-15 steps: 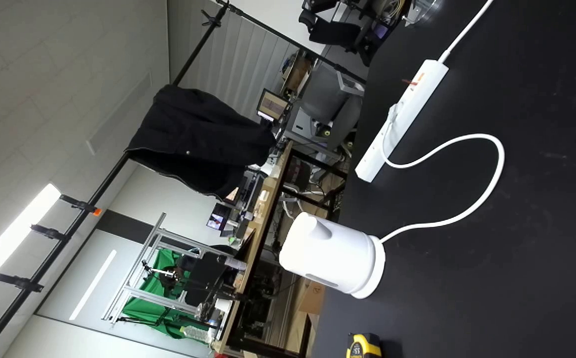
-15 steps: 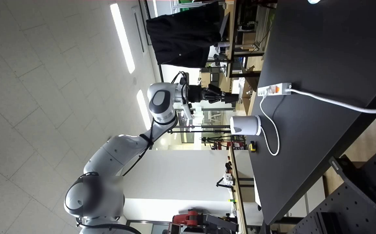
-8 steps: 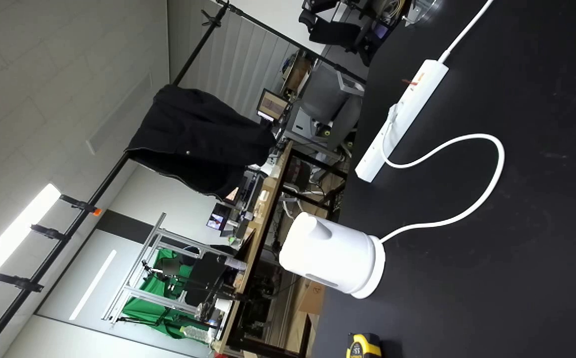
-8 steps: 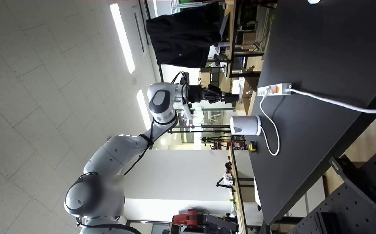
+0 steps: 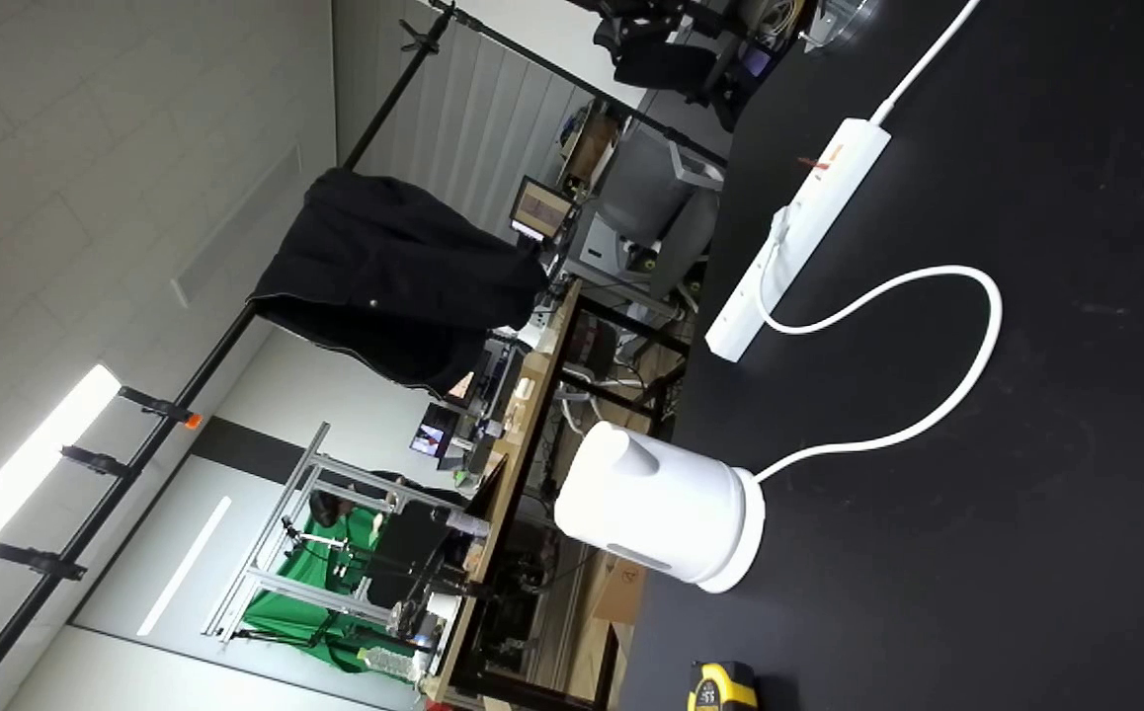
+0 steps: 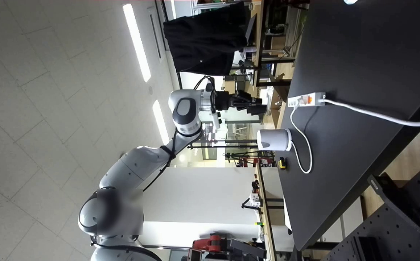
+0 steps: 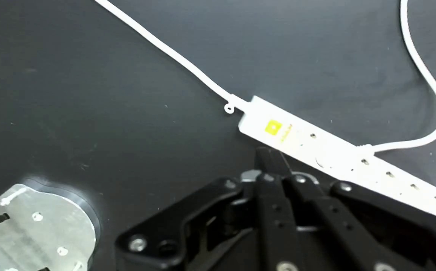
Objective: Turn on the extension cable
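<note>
While the extension cable [image 7: 376, 175] lies near the table edge [image 5: 700, 388], the gripper [image 7: 273, 159] hangs clear of both, jaws seemingly together.

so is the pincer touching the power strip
No, an exterior view shows a gap between the pincer and the power strip.

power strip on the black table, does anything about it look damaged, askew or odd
Yes, one thing: in an exterior view, a red mark by the orange switch of the power strip seems to jut past the strip's edge. I can't tell what it is. The strip lies flat on the table, with no visible damage.
</note>
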